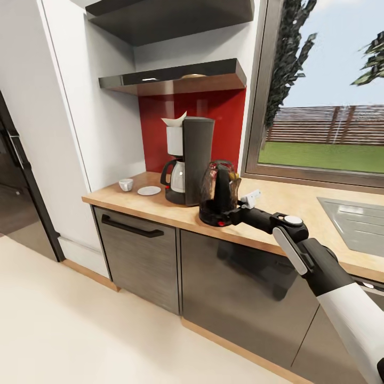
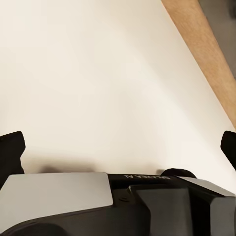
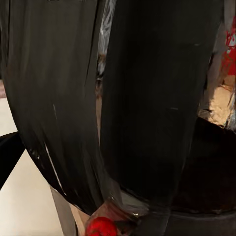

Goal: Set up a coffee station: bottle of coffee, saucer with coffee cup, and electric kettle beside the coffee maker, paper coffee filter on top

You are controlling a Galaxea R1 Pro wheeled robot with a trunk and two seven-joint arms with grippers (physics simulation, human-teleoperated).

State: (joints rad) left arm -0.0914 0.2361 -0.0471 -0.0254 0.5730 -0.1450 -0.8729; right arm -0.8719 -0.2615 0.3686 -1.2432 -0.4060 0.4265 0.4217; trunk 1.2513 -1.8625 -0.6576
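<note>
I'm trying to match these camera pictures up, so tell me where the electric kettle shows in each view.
Head view: the kettle stands on the countertop at picture centre, right of the coffee maker, with the right gripper at its handle.
Left wrist view: no kettle here; pale floor and a strip of wood.
Right wrist view: the kettle seen close up, dark handle in front.
Shared landmark: the kettle's red switch at its base.

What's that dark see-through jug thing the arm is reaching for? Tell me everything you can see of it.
It is the electric kettle: a smoky, glassy body on a black base with a small red switch, and a broad black handle. It stands upright near the countertop's front edge, right beside the coffee maker. The right gripper is at its handle; whether it grips is unclear.
</note>
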